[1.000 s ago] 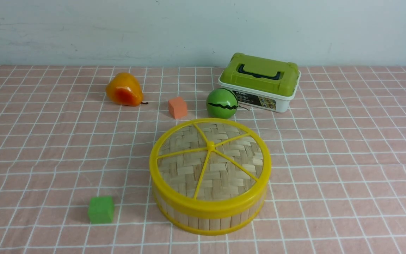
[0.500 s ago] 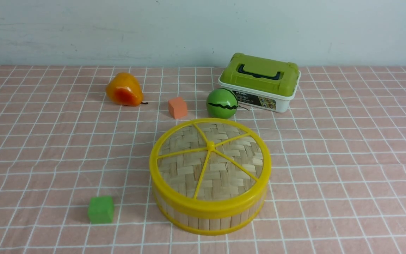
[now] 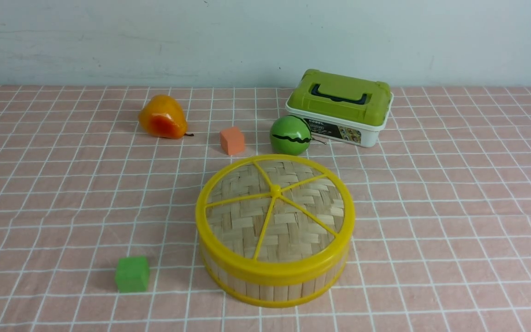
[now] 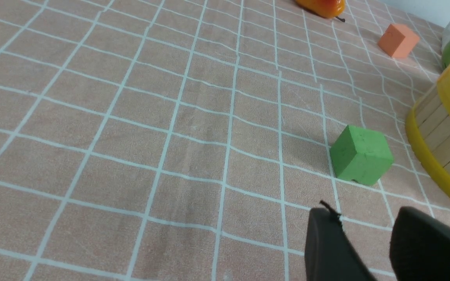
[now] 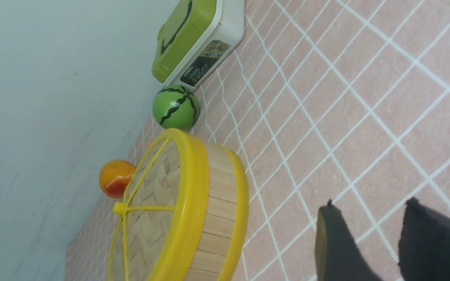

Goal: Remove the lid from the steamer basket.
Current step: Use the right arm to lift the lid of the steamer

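The steamer basket point(image 3: 274, 283) stands near the middle front of the table, a round bamboo-slat tub with yellow rims. The lid point(image 3: 247, 221), woven bamboo with a yellow rim, spokes and centre knob, sits closed on top of it. Neither arm shows in the front view. My left gripper point(image 4: 365, 218) is open and empty over the cloth, beside a green cube, with the basket's wall point(image 4: 440, 132) off to one side. My right gripper point(image 5: 369, 208) is open and empty over bare cloth, apart from the basket point(image 5: 219, 203) and its lid point(image 5: 150, 203).
A green cube point(image 3: 132, 274) lies left of the basket. An orange cube point(image 3: 232, 140), a green melon ball point(image 3: 290, 135), an orange pear point(image 3: 162, 117) and a white box with green lid point(image 3: 340, 107) sit behind it. A pink checked cloth point(image 3: 454, 207) covers the table.
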Robot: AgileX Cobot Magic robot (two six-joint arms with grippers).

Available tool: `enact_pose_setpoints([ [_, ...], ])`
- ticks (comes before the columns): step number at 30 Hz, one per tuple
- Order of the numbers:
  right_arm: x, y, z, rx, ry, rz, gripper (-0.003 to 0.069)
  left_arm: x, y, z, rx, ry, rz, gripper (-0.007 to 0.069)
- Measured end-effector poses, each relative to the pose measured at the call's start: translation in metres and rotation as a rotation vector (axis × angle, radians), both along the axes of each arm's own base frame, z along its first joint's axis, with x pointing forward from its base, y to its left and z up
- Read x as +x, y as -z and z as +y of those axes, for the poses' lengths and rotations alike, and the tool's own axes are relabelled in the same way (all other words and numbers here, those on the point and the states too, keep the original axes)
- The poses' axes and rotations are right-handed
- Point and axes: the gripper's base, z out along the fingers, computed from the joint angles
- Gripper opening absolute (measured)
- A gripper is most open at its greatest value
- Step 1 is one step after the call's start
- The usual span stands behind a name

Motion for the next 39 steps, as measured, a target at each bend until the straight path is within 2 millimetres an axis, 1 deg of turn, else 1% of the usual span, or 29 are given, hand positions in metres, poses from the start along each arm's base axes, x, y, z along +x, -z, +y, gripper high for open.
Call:
enact_pose_setpoints([
  [1, 0.0, 0.0, 0.0, -0.004, -0.001, -0.001, 0.0221, 0.0, 0.0, 0.0, 0.0, 0.0, 0.0, 0.0239],
  [3, 0.0, -0.005, -0.001, -0.088, -0.015, -0.031, 0.0212, 0.0, 0.0, 0.0, 0.0, 0.0, 0.0, 0.0239],
  [5, -0.002, -0.023, 0.0, -0.229, -0.049, -0.081, 0.0176, 0.0, 0.0, 0.0, 0.0, 0.0, 0.0, 0.0239],
  [7, -0.004, -0.052, 0.0, -0.413, -0.095, -0.119, 0.0105, 0.0, 0.0, 0.0, 0.0, 0.0, 0.0, 0.0239],
  [8, -0.003, -0.058, 0.0, -0.453, -0.109, -0.111, 0.0088, 0.0, 0.0, 0.0, 0.0, 0.0, 0.0, 0.0239],
  [9, 0.001, -0.09, 0.001, -0.659, -0.191, -0.075, 0.0014, 0.0, 0.0, 0.0, 0.0, 0.0, 0.0, 0.0239],
  [10, 0.0, -0.094, 0.001, -0.666, -0.192, -0.079, 0.001, 0.0, 0.0, 0.0, 0.0, 0.0, 0.0, 0.0239],
  [11, 0.006, -0.106, 0.001, -0.758, -0.241, -0.045, -0.0004, 0.0, 0.0, 0.0, 0.0, 0.0, 0.0, 0.0239],
  [12, 0.013, -0.132, 0.001, -0.887, -0.324, 0.0, -0.0018, 0.0, 0.0, 0.0, 0.0, 0.0, 0.0, 0.0239],
  [13, 0.021, -0.147, 0.002, -0.946, -0.383, 0.037, -0.0022, 0.0, 0.0, 0.0, 0.0, 0.0, 0.0, 0.0239],
  [14, 0.03, -0.159, 0.002, -0.988, -0.442, 0.075, -0.0022, 0.0, 0.0, 0.0, 0.0, 0.0, 0.0, 0.0239],
  [15, 0.041, -0.167, 0.003, -1.009, -0.496, 0.118, -0.0022, 0.0, 0.0, 0.0, 0.0, 0.0, 0.0, 0.0239],
  [16, 0.052, -0.18, 0.005, -1.032, -0.565, 0.157, -0.0022, 0.0, 0.0, 0.0, 0.0, 0.0, 0.0, 0.0239],
  [17, 0.061, -0.186, 0.006, -1.042, -0.613, 0.181, -0.0022, 0.0, 0.0, 0.0, 0.0, 0.0, 0.0, 0.0239],
  [19, 0.075, -0.192, 0.008, -1.042, -0.676, 0.219, -0.0022, 0.0, 0.0, 0.0, 0.0, 0.0, 0.0, 0.0239],
  [20, 0.094, -0.195, 0.012, -1.039, -0.776, 0.259, -0.0021, 0.0, 0.0, 0.0, 0.0, 0.0, 0.0, 0.0239],
  [21, 0.103, -0.2, 0.017, -1.04, -0.826, 0.257, -0.002, 0.0, 0.0, 0.0, 0.0, 0.0, 0.0, 0.0239],
  [22, 0.105, -0.198, 0.017, -1.039, -0.839, 0.269, -0.002, 0.0, 0.0, 0.0, 0.0, 0.0, 0.0, 0.0239],
  [24, 0.132, -0.204, 0.038, -1.062, -1.023, 0.268, -0.0013, 0.0, 0.0, 0.0, 0.0, 0.0, 0.0, 0.0239],
  [27, 0.153, -0.208, 0.061, -1.102, -1.125, 0.251, -0.0007, 0.0, 0.0, 0.0, 0.0, 0.0, 0.0, 0.0239],
  [28, 0.162, -0.209, 0.073, -1.133, -1.164, 0.246, -0.0006, 0.0, 0.0, 0.0, 0.0, 0.0, 0.0, 0.0239],
  [29, 0.168, -0.207, 0.08, -1.143, -1.181, 0.254, -0.0006, 0.0, 0.0, 0.0, 0.0, 0.0, 0.0, 0.0239],
  [31, 0.183, -0.209, 0.105, -1.206, -1.215, 0.258, 0.0, 0.0, 0.0, 0.0, 0.0, 0.0, 0.0, 0.0239],
  [32, 0.185, -0.207, 0.106, -1.2, -1.216, 0.268, 0.0, 0.0, 0.0, 0.0, 0.0, 0.0, 0.0, 0.0239],
  [33, 0.197, -0.206, 0.124, -1.234, -1.211, 0.286, 0.0007, 0.0, 0.0, 0.0, -0.001, 0.0, 0.0, 0.0239],
  [35, 0.213, -0.2, 0.142, -1.223, -1.184, 0.339, 0.0023, 0.0, 0.0, 0.0, -0.001, 0.0, 0.0, 0.0239],
  [37, 0.225, -0.196, 0.157, -1.21, -1.163, 0.366, 0.005, 0.0, 0.0, 0.0, -0.001, 0.0, 0.0, 0.0239],
  [38, 0.227, -0.195, 0.158, -1.209, -1.161, 0.368, 0.0053, 0.0, 0.0, 0.0, -0.001, 0.0, 0.0, 0.0239],
  [39, 0.233, -0.195, 0.165, -1.206, -1.156, 0.368, 0.0076, 0.0, 0.0, 0.0, -0.001, 0.0, 0.0, 0.0239],
])
